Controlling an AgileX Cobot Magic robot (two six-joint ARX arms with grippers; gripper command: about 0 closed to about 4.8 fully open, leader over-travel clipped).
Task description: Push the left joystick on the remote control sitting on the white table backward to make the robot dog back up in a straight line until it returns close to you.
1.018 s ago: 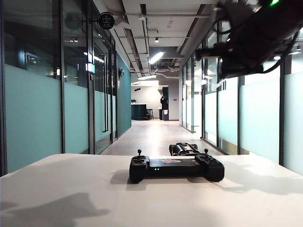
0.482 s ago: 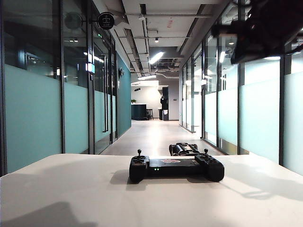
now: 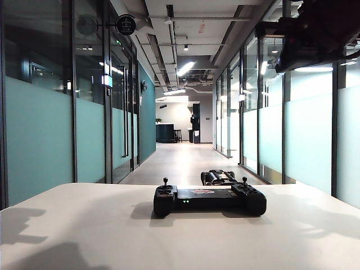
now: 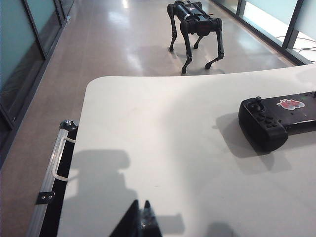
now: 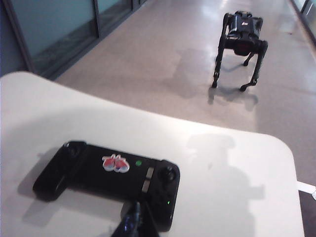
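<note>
The left stick stands upright and untouched on the left end of the remote, which lies flat near the middle of the tabletop, sticks facing up so a pincer can reach them from above. Just beyond the far edge, on the corridor floor, the dog stands on all four legs close to the tabletop; judged from this, the backing-up looks largely done. The left pincer shows only its tips, set close together, above bare tabletop and well apart from the remote. The right pincer is closed and empty, hanging above the remote's right handle without contact. In the exterior view the right arm sits high, clear of the remote.
</note>
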